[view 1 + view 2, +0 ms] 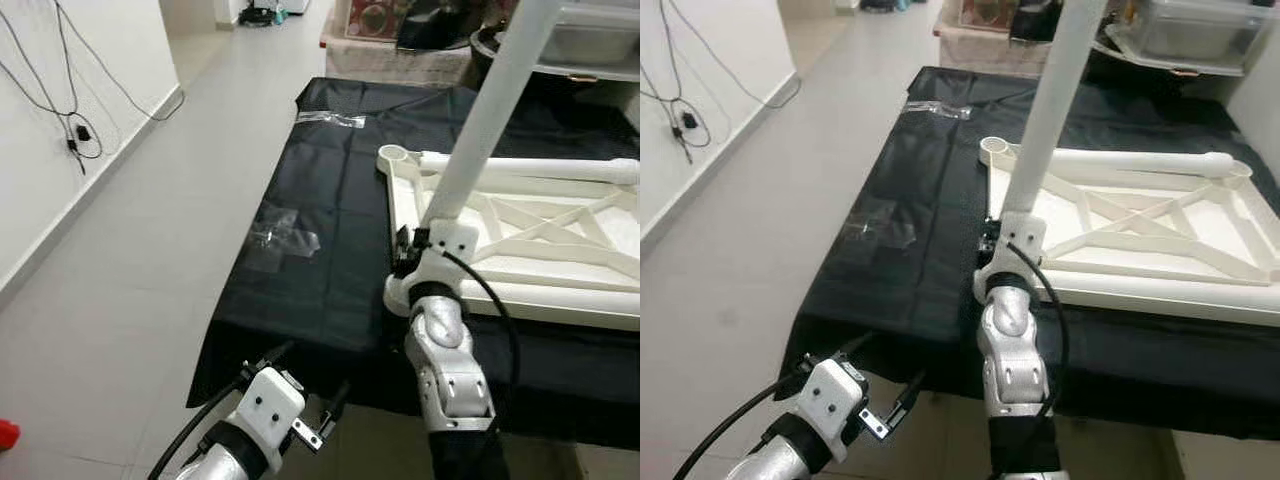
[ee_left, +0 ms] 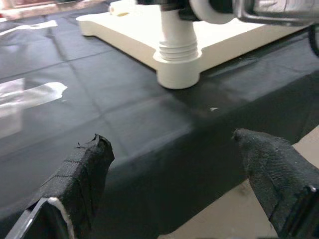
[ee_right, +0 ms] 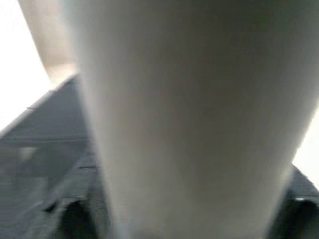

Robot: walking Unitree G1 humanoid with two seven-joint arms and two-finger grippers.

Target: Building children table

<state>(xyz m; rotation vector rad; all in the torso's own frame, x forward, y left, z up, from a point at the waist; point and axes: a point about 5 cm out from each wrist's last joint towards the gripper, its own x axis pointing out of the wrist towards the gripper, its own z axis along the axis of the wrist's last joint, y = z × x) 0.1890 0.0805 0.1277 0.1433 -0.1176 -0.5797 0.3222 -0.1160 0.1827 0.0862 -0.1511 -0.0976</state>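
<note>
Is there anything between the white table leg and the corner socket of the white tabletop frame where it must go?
Nothing visible blocks it. The white table leg, held by the right gripper, is upright but not yet in the corner socket of the white tabletop frame.

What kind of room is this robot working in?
Probably a room in a home: pale tiled floor, white wall with dangling cables, and storage boxes behind a table draped in black cloth, where a white children's tabletop lies upside down.
</note>
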